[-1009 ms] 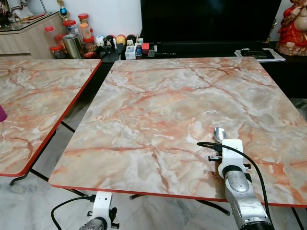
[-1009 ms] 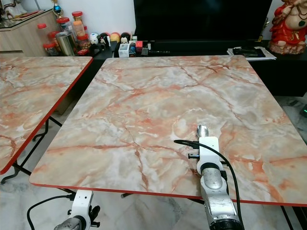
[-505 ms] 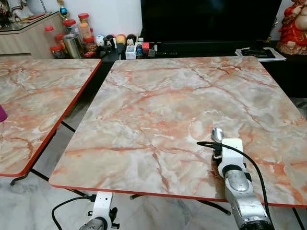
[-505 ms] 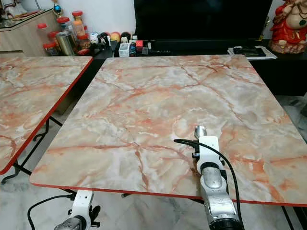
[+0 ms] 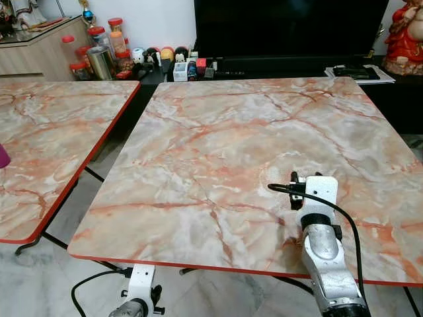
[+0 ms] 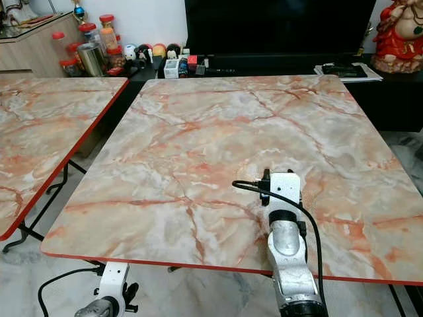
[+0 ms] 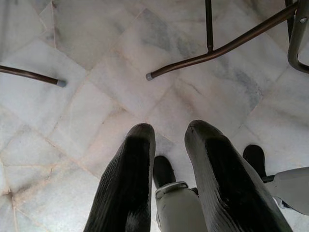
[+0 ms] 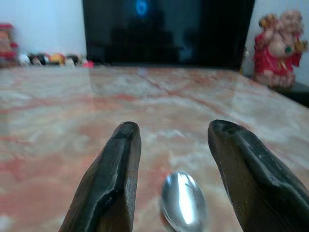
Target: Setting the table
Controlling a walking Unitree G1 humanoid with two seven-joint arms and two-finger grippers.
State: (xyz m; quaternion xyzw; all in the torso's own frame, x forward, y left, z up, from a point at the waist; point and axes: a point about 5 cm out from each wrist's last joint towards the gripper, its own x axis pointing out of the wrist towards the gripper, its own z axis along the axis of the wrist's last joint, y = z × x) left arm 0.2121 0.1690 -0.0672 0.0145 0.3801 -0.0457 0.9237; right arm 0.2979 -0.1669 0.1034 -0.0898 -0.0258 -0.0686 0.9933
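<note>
A silver spoon (image 8: 183, 203) lies on the marble table (image 5: 218, 132), near its front right part. My right gripper (image 8: 175, 130) is open and low over the table, its black fingers raised above the spoon's bowl, not touching it. In the eye views my right wrist (image 5: 316, 198) covers the spoon. My left gripper (image 7: 170, 128) hangs idle below the table's front edge with a narrow gap between its fingers, above the tiled floor.
A second marble table (image 5: 39, 132) stands to the left across a gap, with a purple object (image 5: 2, 157) on it. Behind are a dark TV cabinet, jars (image 5: 99, 53), papers (image 5: 357, 72) and a red figurine (image 5: 403, 39). Metal table legs (image 7: 217, 48) cross the floor.
My right arm has moved forward over the table. The spoon's bowl, earlier showing ahead of the wrist, is now covered by it in the eye views.
</note>
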